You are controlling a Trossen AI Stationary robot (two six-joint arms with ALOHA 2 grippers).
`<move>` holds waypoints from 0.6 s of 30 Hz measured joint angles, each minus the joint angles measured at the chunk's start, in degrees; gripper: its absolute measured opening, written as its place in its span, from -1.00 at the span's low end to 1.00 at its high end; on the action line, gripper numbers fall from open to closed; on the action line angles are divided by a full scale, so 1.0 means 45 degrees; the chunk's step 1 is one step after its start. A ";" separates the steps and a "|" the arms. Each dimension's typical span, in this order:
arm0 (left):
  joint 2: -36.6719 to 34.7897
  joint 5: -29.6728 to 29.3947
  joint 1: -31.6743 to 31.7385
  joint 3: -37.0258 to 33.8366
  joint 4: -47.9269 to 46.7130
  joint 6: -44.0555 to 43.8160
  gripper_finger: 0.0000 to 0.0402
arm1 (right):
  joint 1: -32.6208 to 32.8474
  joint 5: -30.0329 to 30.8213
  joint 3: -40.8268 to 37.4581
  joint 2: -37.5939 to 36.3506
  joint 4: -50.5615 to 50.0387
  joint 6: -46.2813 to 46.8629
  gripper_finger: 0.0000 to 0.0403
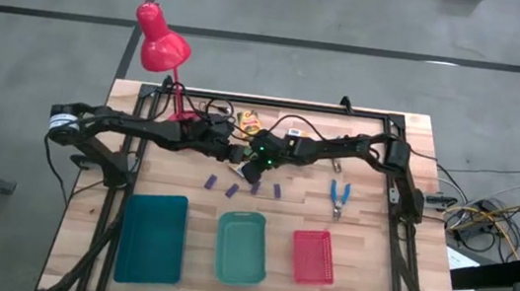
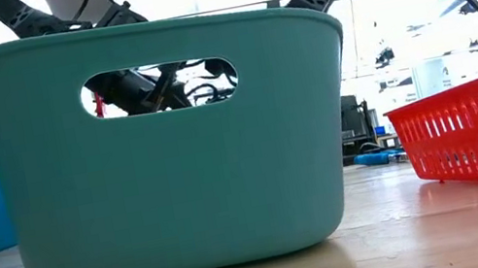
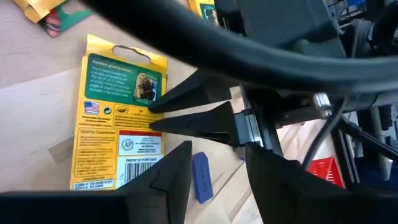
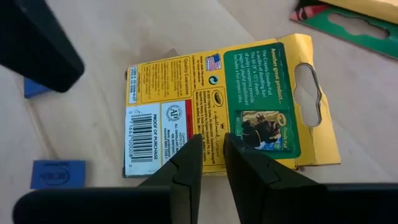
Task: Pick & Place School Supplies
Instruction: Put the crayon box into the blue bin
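A yellow-green crayon box [image 4: 217, 106] lies flat on the table, printed back up, also seen in the left wrist view [image 3: 118, 137]. My right gripper [image 4: 211, 152] hovers at its long edge, fingers a narrow gap apart. My left gripper [image 3: 217, 180] stands open close by, with a purple block [image 3: 202, 177] on the table between its fingers. Three more purple blocks [image 4: 57, 174] [image 4: 34, 87] lie near the box. Another crayon box [image 1: 248, 119] lies farther back. Blue-handled pliers [image 1: 338, 197] lie to the right. My right gripper comes slanting down from above, and its fingertips [image 3: 155, 112] stand over the middle of the crayon box's long edge [image 4: 208, 134]. I cannot tell whether they touch the box, which lies flat on the table.
A red desk lamp [image 1: 161, 46] stands at the far left. Along the near side stand a blue tray [image 1: 151, 237], a green tray [image 1: 241, 248] and a red tray [image 1: 314, 257]. The green tray [image 2: 167, 147] fills most of the low view. Cables run along the far edge.
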 joint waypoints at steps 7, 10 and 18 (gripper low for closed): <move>0.0000 0.0007 -0.0005 0.0000 -0.0066 -0.0005 -0.23 | 0.0019 0.0462 -0.0077 -0.0446 -0.0374 -0.0377 -0.66; 0.0000 0.0015 -0.0001 0.0000 -0.0083 -0.0050 -0.23 | 0.0024 0.0522 -0.0147 -0.0496 -0.0786 -0.0628 -0.66; 0.0000 0.0007 0.0000 0.0000 -0.0100 -0.0085 -0.23 | 0.0024 0.0554 -0.0264 -0.0597 -0.1335 -0.0840 -0.66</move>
